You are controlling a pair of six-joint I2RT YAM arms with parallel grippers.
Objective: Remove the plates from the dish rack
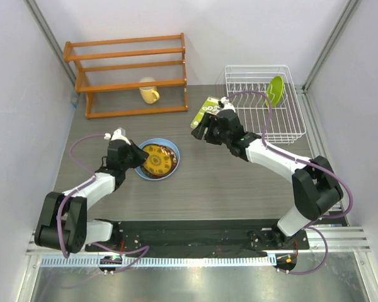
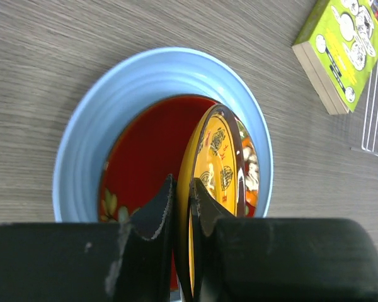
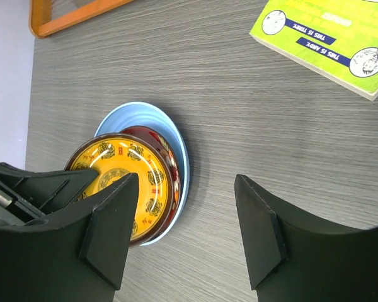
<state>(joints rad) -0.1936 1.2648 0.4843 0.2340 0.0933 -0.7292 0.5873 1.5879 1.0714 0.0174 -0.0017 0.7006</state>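
We work over a grey wood-grain worktop [image 1: 239, 182]. The white wire dish rack [image 1: 283, 119] sits behind and to the right of our right tool [image 3: 188, 189], whose jaws stand wide with nothing between them. Beneath our left tool [image 2: 183, 189] the large light blue round plate [image 2: 132, 94] lies flat on the worktop, with the dark red patterned plate [image 2: 151, 145] nested inside it. The left tool is pinched narrow on the rim of the amber dark-rimmed plate [image 2: 217, 163], which tilts above the red one. The lime green plate [image 1: 275, 90], seemingly the smallest, stands upright in the rack's far corner, well apart from the right tool. A green paperback book [image 3: 327, 38] lies near that tool.

We judge these plates stiff, glossy and slippery, and liable to chip if dropped rim-first. The rim is the place to pinch, and for the green one that means its top edge above the wires.

The left tool's body cuts off the near side of the stack, so we cannot tell whether the amber plate's lower edge touches the red one. The wires around the green plate are plain to see.
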